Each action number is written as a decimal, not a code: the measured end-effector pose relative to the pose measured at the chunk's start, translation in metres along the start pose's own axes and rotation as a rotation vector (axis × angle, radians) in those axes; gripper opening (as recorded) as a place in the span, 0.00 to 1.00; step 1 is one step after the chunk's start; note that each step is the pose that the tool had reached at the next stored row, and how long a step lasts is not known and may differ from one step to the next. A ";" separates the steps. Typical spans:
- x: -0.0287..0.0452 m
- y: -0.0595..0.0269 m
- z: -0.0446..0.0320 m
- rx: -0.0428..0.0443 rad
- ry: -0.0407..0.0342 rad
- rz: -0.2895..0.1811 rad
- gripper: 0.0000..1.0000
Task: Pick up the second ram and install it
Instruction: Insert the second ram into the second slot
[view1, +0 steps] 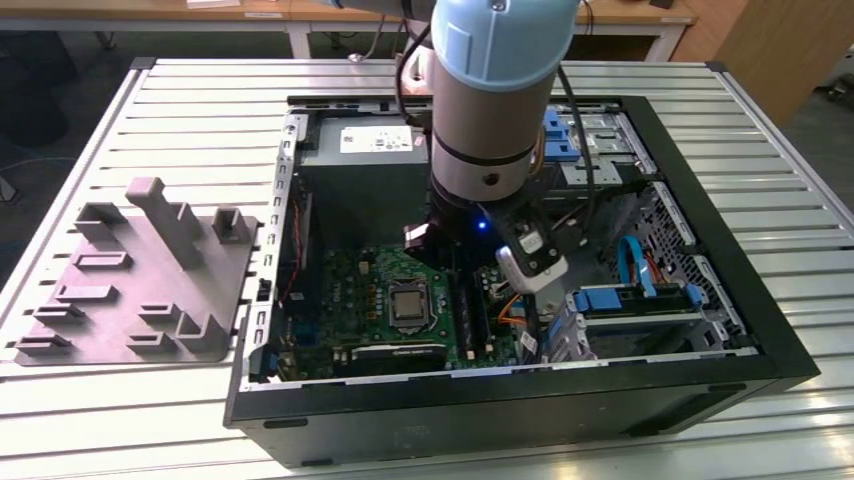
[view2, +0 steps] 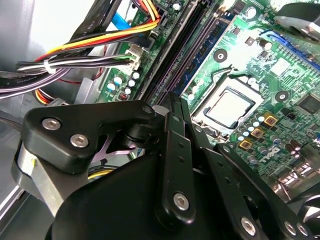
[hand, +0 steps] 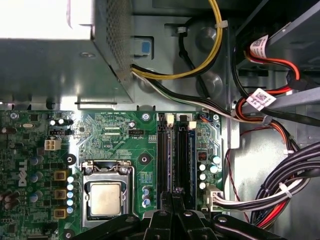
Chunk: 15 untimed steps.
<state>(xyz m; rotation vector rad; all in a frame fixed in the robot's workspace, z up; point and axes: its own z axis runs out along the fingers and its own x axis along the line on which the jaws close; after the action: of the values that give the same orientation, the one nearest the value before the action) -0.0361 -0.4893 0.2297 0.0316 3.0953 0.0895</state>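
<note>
Slatted metal table (view1: 160, 420) with open computer case (view1: 507, 410), grey holder (view1: 147, 290).

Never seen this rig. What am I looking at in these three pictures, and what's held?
In the exterior view, the pale blue and silver tube is a robot arm reaching down into an open black computer case lying on a ribbed metal table. A grey plastic rack stands beside the case, on the exterior view's left. The two wrist views come from cameras riding on the arm; both look past its black hand at the green circuit board with its long black memory slots. The hand is right over those slots. Whether it holds anything, I cannot tell.
</note>
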 end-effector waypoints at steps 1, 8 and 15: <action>0.0000 0.0000 0.0001 0.0003 -0.0002 0.005 0.11; 0.0003 -0.0001 0.0008 0.0000 -0.0004 0.009 0.11; 0.0003 -0.0001 0.0019 -0.0002 -0.0005 0.009 0.11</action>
<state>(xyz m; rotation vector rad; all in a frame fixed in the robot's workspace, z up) -0.0364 -0.4893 0.2277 0.0459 3.0949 0.0901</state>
